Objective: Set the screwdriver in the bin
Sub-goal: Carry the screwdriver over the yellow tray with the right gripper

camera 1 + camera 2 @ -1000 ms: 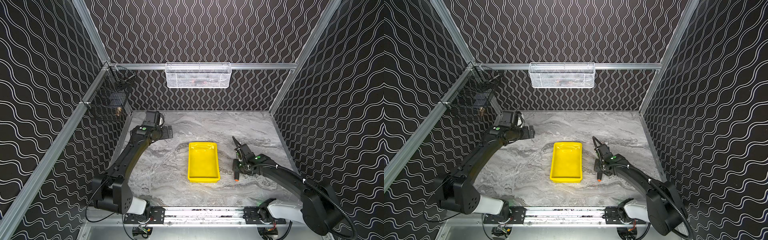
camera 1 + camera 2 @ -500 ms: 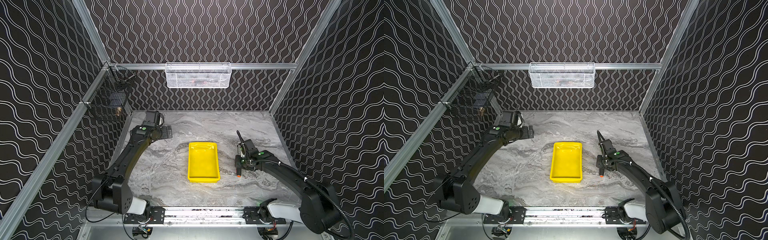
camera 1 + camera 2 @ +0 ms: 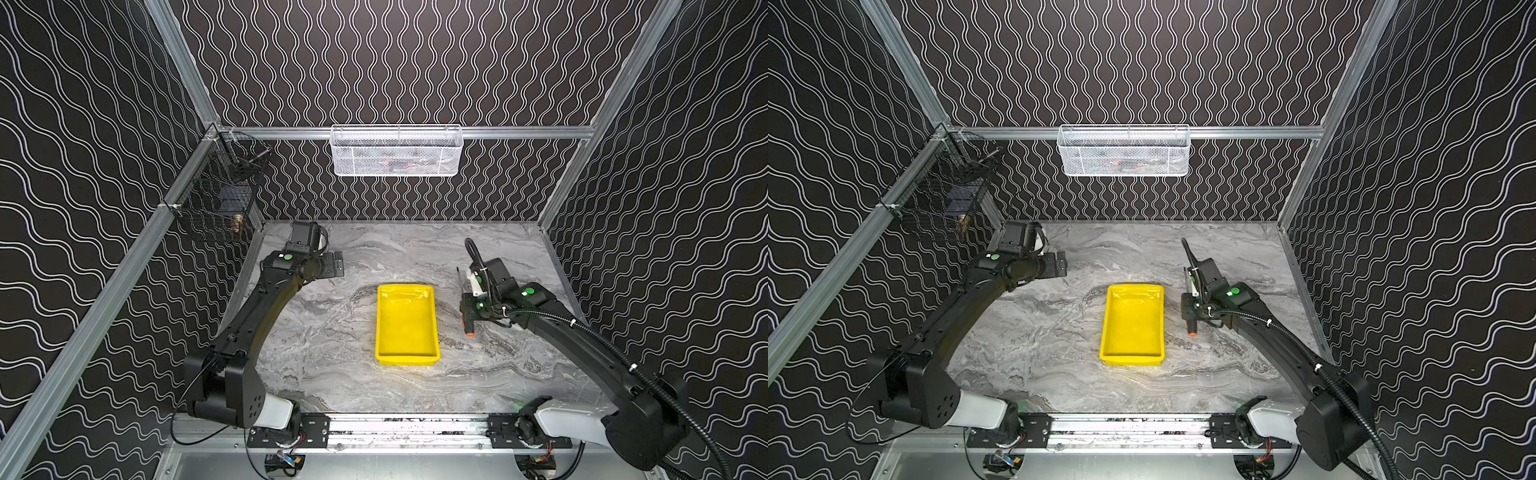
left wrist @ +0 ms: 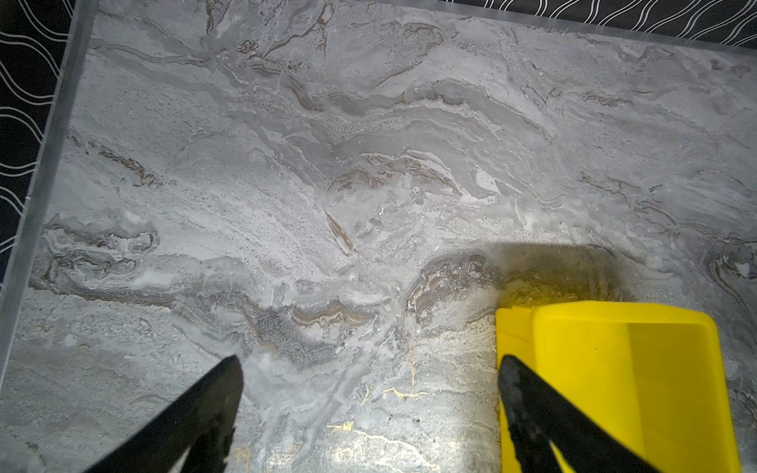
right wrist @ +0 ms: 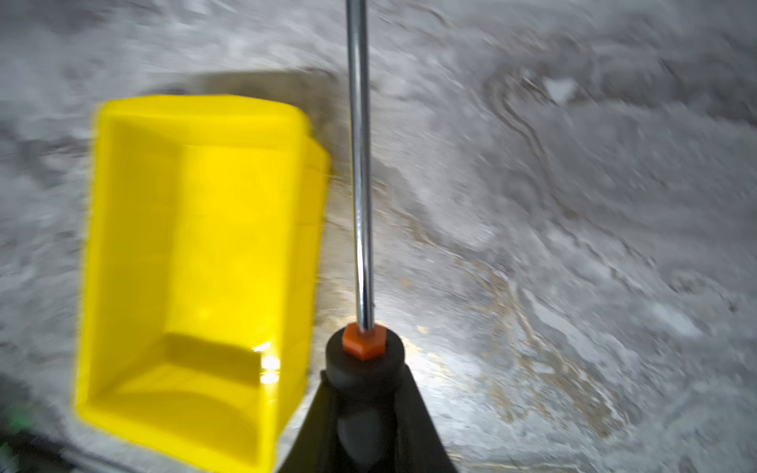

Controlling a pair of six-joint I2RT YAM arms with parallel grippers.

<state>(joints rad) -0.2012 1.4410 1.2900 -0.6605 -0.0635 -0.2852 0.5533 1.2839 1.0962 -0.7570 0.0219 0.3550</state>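
Evidently the right gripper (image 5: 364,383) is clamping shut on the black handle of the screwdriver (image 5: 360,164), just behind the orange collar. The bare metal shaft is therefore pointing straight out ahead of the wrist. Holding it by the handle is leaving the long thin end free, which should let the tool fall flat when released.

In both top views the screwdriver (image 3: 468,326) is sitting beside the bin (image 3: 406,286), on the right arm's side, roughly parallel to its long wall. Its orange end cap is facing the robot's base. It appears to be raised off the marble table (image 3: 332,332), though how far cannot be told.

The bin is lying empty at the middle of the table, and the tool is not yet over its rim. A sideways carry toward the bin is likely what this pose is preparing.

The left gripper (image 4: 368,360) is resting near the back left corner, well apart from the screwdriver. Its 2 fingers are spread wide with nothing between them, leaving the bin unobstructed.
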